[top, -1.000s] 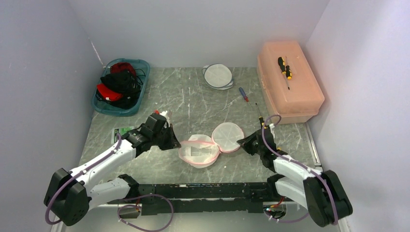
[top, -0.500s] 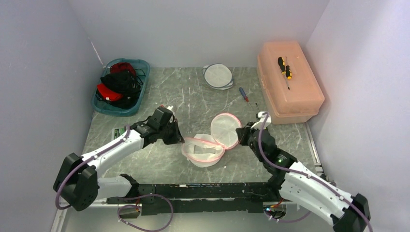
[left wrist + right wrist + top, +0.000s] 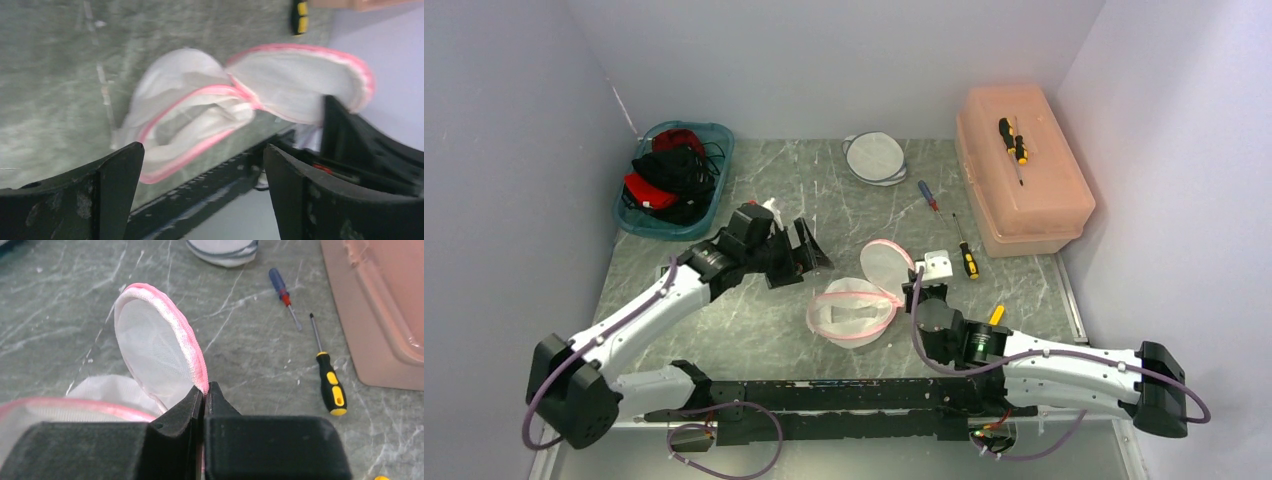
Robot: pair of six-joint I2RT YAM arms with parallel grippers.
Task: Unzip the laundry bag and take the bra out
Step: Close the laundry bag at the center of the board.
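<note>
The laundry bag (image 3: 852,312) is a round white mesh pouch with pink trim, lying unzipped at the table's middle front. Its round lid (image 3: 883,266) stands up at the far right of the opening. My right gripper (image 3: 914,291) is shut on the lid's pink rim (image 3: 196,360), pinching it between the fingertips. My left gripper (image 3: 810,250) hangs open to the left of the bag and touches nothing; in the left wrist view the bag (image 3: 190,125) lies beyond its spread fingers. The bra shows only as pale folded cloth (image 3: 848,316) inside the opening.
A teal basket (image 3: 662,230) of red and black clothes sits at the back left. A second round white pouch (image 3: 874,157) lies at the back. A salmon box (image 3: 1034,190) carrying two screwdrivers (image 3: 1012,140) stands on the right. Two more screwdrivers (image 3: 927,195) (image 3: 965,256) lie beside it.
My left gripper opened, let go of the bag's rim and rose. The right arm rose and turned, keeping its grip; the lid now stands upright.
</note>
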